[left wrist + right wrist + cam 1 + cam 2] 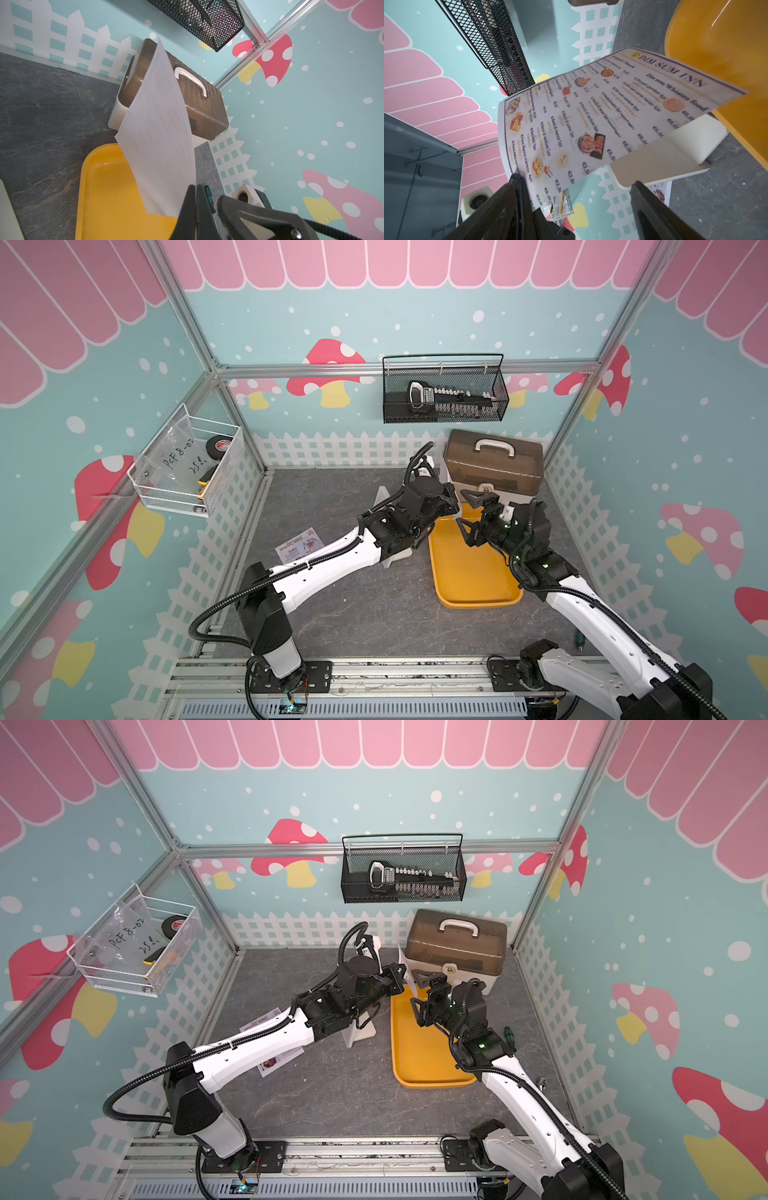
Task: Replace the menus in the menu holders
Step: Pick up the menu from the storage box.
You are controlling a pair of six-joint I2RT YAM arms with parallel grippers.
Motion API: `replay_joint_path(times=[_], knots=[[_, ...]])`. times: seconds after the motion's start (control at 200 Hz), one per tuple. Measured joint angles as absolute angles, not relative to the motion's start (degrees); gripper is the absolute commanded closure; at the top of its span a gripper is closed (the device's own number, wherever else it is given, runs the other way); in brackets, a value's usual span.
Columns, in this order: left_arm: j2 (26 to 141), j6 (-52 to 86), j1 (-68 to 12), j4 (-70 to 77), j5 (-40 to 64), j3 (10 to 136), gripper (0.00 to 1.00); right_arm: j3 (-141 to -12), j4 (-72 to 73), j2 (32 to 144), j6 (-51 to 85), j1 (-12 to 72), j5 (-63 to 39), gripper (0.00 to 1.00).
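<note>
Left jaws pinch menu (pixel 158 128) near tray (pixel 99 187); tape (pixel 219 444) in wire basket (pixel 166 497).

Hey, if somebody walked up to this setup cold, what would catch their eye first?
The Dim Sum Inn menu hangs in the air over the far end of the yellow tray, pinched in the shut left gripper. The right gripper stands open just beside it, and the pink Special Menu lies flat under the left arm.
</note>
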State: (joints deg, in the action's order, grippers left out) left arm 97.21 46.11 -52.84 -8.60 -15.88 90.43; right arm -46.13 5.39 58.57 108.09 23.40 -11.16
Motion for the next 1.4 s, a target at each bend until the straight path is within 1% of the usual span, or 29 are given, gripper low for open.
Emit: replay_joint_path(times=[0.22, 0.44, 0.58, 0.685, 0.801, 1.036, 1.166, 1.331, 1.401], knots=[[97.17, 47.31, -52.84, -7.53, -15.81, 90.35, 1.0, -46.11, 8.99, 60.07, 110.06, 24.05, -7.9, 0.12], [94.37, 49.54, -52.84, -6.79, -15.9, 86.74, 1.0, -46.11, 14.85, 64.6, 110.85, 24.05, -5.37, 0.2], [90.89, 50.61, -52.84, -6.61, -16.51, 83.68, 1.0, -46.11, 15.33, 63.81, 110.02, 23.99, -2.79, 0.25], [88.95, 51.29, -52.84, -6.33, -16.56, 82.24, 1.0, -46.24, 16.12, 63.46, 108.95, 23.44, -2.13, 0.3], [88.14, 52.29, -52.84, -5.61, -16.53, 80.84, 1.0, -47.29, 15.88, 64.12, 106.91, 22.81, -2.55, 0.35], [88.07, 54.06, -52.84, -5.23, -16.51, 77.43, 1.0, -49.8, 14.13, 63.99, 102.85, 22.7, -3.88, 0.39], [88.07, 55.37, -52.84, -4.93, -16.51, 76.6, 1.0, -49.82, 13.06, 63.66, 101.32, 22.7, -3.86, 0.45], [88.07, 57.17, -52.82, -4.1, -16.51, 76.09, 0.99, -50.52, 11.29, 63.79, 99.83, 22.72, -3.79, 0.49], [88.05, 58.3, -52.66, -3.14, -16.43, 75.42, 0.99, -51.29, 10.37, 64.01, 98.96, 22.9, -3.62, 0.53]])
